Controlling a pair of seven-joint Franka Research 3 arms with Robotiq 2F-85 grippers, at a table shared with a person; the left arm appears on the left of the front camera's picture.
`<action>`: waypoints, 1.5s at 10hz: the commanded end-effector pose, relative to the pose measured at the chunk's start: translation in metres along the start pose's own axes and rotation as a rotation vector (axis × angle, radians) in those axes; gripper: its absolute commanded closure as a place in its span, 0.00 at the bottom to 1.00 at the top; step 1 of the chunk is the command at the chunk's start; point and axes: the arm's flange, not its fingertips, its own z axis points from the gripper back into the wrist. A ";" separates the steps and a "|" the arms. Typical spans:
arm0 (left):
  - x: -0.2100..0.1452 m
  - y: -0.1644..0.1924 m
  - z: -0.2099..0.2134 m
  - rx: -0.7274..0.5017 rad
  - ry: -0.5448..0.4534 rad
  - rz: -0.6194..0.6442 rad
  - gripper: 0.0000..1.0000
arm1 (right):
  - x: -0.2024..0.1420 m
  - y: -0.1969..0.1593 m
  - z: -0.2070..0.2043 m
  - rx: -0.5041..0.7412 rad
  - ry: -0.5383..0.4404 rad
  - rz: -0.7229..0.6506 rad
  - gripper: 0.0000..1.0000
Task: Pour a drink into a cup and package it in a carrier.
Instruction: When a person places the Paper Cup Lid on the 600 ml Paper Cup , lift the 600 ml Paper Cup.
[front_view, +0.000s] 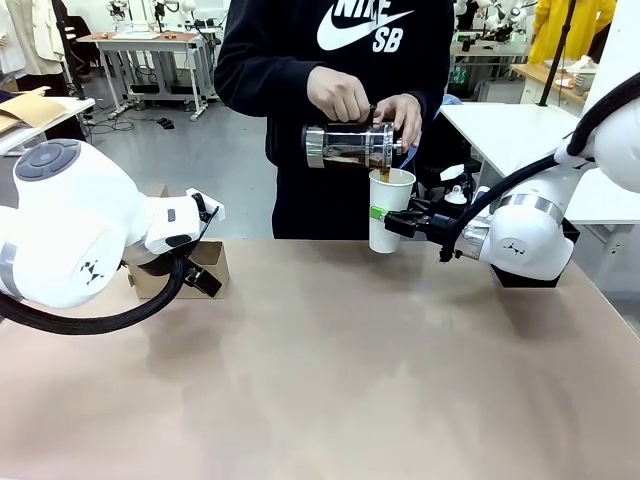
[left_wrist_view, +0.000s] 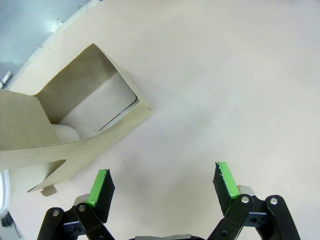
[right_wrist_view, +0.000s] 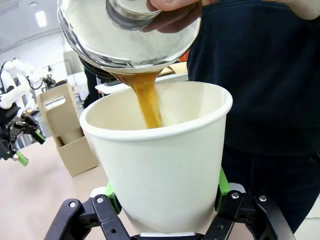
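Your right gripper (right_wrist_view: 167, 196) is closed on the lower half of the white paper cup (right_wrist_view: 160, 160), one green pad pressed against each side, and the cup is upright and has no lid. It is held in the air above the far edge of the table (front_view: 350, 380), right in front of the person. The person's two hands (front_view: 338, 95) hold a glass press pot (front_view: 350, 145) tipped on its side just above the rim, and a thin brown stream of drink (right_wrist_view: 147, 102) runs from its spout down into the cup. You cannot see how full the cup is. Your left gripper (left_wrist_view: 162, 182) hangs over the table with its jaws spread wide and nothing between them. The brown cardboard carrier (left_wrist_view: 85, 115) sits on the table just beside it, close to one green pad but not touching it, with its open pocket facing up. In the front view the carrier is on the left side of the table, well apart from the cup and partly hidden behind your left arm.
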 end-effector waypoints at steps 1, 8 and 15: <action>0.000 0.000 0.000 -0.001 -0.001 0.001 0.00 | 0.002 0.002 -0.002 -0.006 -0.006 -0.005 0.20; 0.000 0.000 0.000 -0.001 -0.001 0.001 0.00 | 0.002 0.002 -0.002 -0.006 -0.006 -0.005 0.20; 0.000 0.000 0.000 -0.001 -0.001 0.001 0.00 | 0.002 0.002 -0.002 -0.006 -0.006 -0.005 0.20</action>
